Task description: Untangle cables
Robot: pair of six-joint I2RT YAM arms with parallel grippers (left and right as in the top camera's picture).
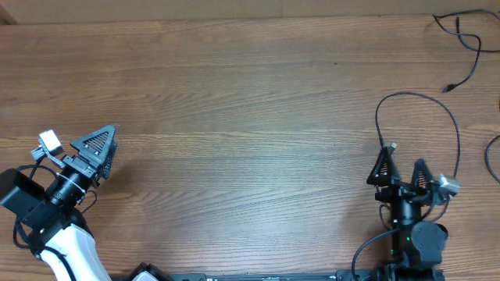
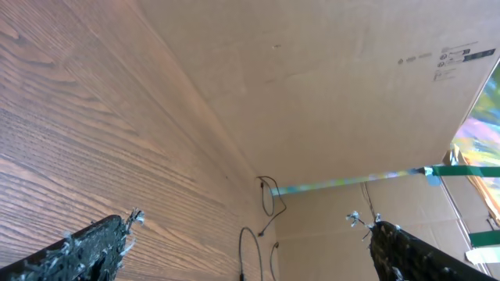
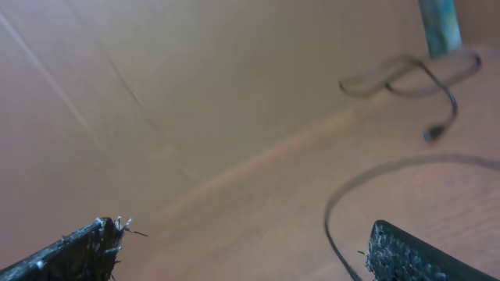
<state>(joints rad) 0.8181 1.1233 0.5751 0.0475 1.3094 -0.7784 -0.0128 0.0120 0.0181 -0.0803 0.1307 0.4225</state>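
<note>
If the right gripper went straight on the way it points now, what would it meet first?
Either the loop of thin black cable just ahead of the open right gripper or, if that lies below its path, the cardboard wall at the table's far edge; how high the loop rides is unclear.

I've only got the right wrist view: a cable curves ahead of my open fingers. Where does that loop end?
Observer: Overhead, the looped cable arcs ahead of the right gripper; its silver-tipped end lies right beside that gripper.
Operator: Other cables I'm missing?
Observer: A third cable curves at the right edge of the table, to that gripper's right.
Operator: And the left arm?
Observer: The left gripper sits open at the table's left side, away from every cable.
</note>
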